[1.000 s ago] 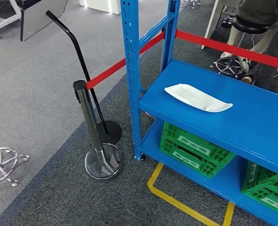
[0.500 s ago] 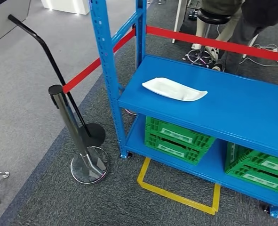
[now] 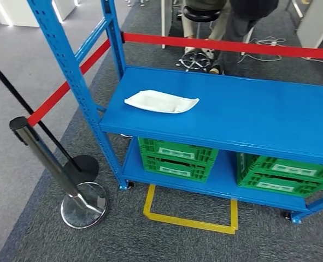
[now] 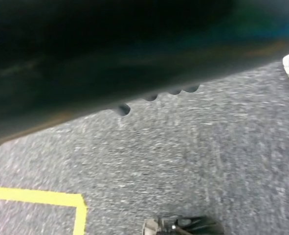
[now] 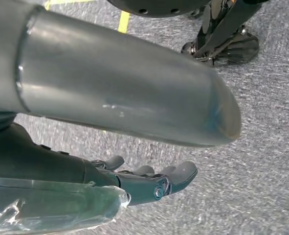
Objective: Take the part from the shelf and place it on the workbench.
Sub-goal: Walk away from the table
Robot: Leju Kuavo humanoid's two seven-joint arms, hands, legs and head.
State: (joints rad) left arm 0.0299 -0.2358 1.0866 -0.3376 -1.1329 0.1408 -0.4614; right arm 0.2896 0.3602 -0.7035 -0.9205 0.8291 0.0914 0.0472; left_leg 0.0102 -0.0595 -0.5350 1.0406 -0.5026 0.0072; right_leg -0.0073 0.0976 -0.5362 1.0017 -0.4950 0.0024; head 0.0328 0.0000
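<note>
Head view: white part (image 3: 162,102) lies flat on the top board of the blue shelf (image 3: 250,114), toward its left end, nothing touching it. Two stacks of green crates (image 3: 177,158) sit on the lower board, one under the part, the other (image 3: 285,174) off to the right. Yellow tape outline (image 3: 191,221) on the grey carpet just in front of the shelf. Red belt (image 3: 234,47) runs behind the shelf and around its left side to a chrome post (image 3: 52,164) on a round base, leaning. A person's legs (image 3: 229,33) and a stool are behind the belt.

Right wrist view: right hand (image 5: 150,178) hangs over the carpet, thumb and dark fingers stretched out and apart, holding nothing.

Left wrist view: blurred; left hand's fingertips (image 4: 123,109) peek from under a dark mass above the carpet. Can't tell how far it's open or whether it holds anything.
</note>
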